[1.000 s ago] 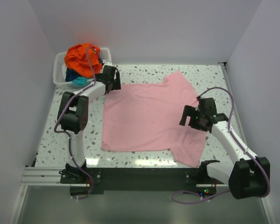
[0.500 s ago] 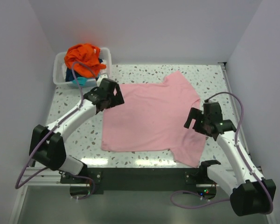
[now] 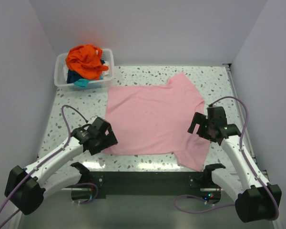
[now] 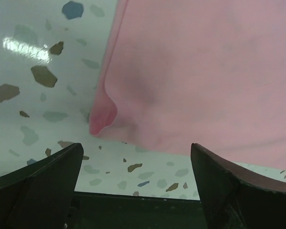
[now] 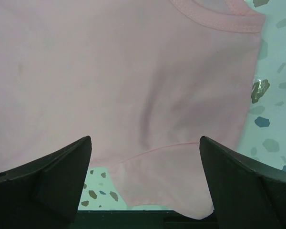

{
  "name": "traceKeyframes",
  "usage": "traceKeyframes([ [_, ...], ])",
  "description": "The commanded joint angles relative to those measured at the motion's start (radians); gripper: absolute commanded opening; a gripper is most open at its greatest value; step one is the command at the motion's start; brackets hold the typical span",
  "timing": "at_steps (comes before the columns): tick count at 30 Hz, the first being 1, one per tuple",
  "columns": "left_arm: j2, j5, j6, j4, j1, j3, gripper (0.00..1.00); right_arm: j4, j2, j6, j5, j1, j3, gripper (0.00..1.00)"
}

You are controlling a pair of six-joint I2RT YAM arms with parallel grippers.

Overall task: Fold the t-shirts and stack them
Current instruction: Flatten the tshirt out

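left gripper [image 3: 106,137], right gripper [image 3: 194,125]: we see both wide, empty | risk: pink t-shirt [image 3: 152,117] corner lies curled; we may pinch one layer, so fold goes crooked

Shirt spread mid-table, the others heaped in a bin at upper left

The light pink cloth t-shirt [image 3: 152,119] lies flat on the white speckled table [image 3: 209,78] at the centre of the frame, with its hem to the left and its sleeves at upper and lower right. Behind its upper-left corner stands the white rectangular plastic bin [image 3: 58,75], where the bright orange crumpled t-shirt [image 3: 86,59] sits on top of the teal one [image 3: 81,82]. The left gripper [image 3: 102,138] is over the shirt's lower-left corner, and the right gripper [image 3: 200,125] is over its right edge.
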Motion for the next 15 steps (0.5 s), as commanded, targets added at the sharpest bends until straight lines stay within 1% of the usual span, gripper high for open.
traceKeyframes([
  [1,0.000,-0.030,-0.146,-0.110,-0.003,-0.037,1.00,0.018,-0.002,0.002,-0.005,0.000,-0.013,0.99],
  [2,0.006,-0.047,-0.183,-0.124,-0.003,-0.042,1.00,0.017,0.000,0.000,-0.004,0.000,-0.014,0.99],
  [5,0.038,-0.079,-0.217,-0.133,-0.001,-0.039,0.97,0.017,0.003,-0.007,0.003,0.001,-0.014,0.99],
  [6,0.044,-0.082,-0.217,-0.123,-0.001,-0.041,0.93,0.018,0.007,-0.011,0.003,0.001,-0.014,0.99],
  [11,0.104,-0.042,-0.225,-0.025,-0.001,-0.096,0.77,0.018,0.021,-0.020,0.010,0.001,-0.013,0.99],
  [12,0.116,-0.036,-0.226,-0.012,-0.001,-0.100,0.72,0.021,0.024,-0.021,0.012,0.000,-0.010,0.99],
  [15,0.149,-0.030,-0.234,0.005,-0.001,-0.104,0.64,0.023,0.032,-0.023,0.010,0.001,-0.010,0.99],
])
